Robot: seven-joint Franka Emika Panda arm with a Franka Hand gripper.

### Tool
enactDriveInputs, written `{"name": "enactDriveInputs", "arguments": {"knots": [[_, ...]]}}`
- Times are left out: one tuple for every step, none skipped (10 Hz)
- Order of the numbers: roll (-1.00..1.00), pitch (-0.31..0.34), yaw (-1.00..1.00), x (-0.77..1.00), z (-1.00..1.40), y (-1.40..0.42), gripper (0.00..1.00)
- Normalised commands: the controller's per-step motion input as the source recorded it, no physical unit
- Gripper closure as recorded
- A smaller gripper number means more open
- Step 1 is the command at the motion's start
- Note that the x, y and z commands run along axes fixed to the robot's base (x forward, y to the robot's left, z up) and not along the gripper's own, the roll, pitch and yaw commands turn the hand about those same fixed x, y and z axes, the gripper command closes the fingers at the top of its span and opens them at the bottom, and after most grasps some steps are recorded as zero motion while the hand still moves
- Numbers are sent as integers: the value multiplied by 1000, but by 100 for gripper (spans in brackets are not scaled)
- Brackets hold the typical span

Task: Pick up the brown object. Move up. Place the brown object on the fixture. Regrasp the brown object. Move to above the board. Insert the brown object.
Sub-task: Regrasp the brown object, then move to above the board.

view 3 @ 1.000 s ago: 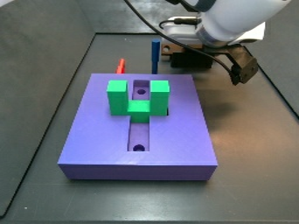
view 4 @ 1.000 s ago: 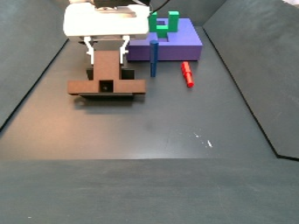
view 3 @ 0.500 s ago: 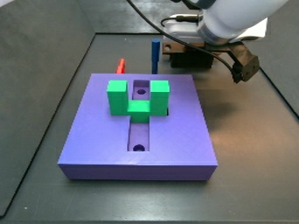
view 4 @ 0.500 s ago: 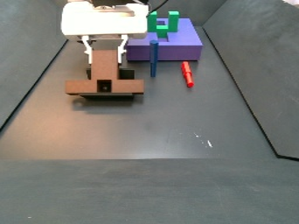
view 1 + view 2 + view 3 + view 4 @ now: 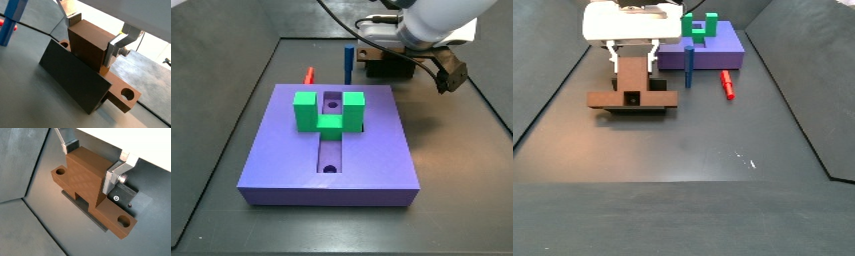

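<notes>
The brown object (image 5: 90, 47) is an orange-brown bar with a round hole near each end and a raised middle block. It rests across the dark fixture (image 5: 70, 80) in both wrist views. My gripper (image 5: 93, 34) straddles the raised block, with a silver finger (image 5: 115, 175) against each side. In a side view the gripper (image 5: 633, 60) stands over the brown object (image 5: 633, 98) on the fixture (image 5: 615, 112), left of the purple board (image 5: 716, 58). In a side view the gripper (image 5: 396, 55) is beyond the board (image 5: 291, 160).
A green U-shaped block (image 5: 329, 110) stands on the board over its groove. A thin red peg (image 5: 726, 83) lies on the floor by the board. A blue peg (image 5: 688, 68) stands upright at the board's edge. Dark walls ring the floor.
</notes>
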Motion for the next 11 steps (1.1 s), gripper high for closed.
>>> {"name": "enactDriveInputs", "arguments": {"knots": [[0,0,0,0,0,0,100],[0,0,0,0,0,0,100],[0,0,0,0,0,0,100],[0,0,0,0,0,0,100],[0,0,0,0,1400,0,100],[-14,-8,-9,-1,1400,-10,100],[-47,-12,-14,-17,1400,-16,100],[-21,-27,-6,-24,1400,6,100],[-5,19,-18,-6,1400,-18,100],[-8,26,-21,-11,1400,-19,100],[-10,35,-9,-5,1400,-8,100]]}}
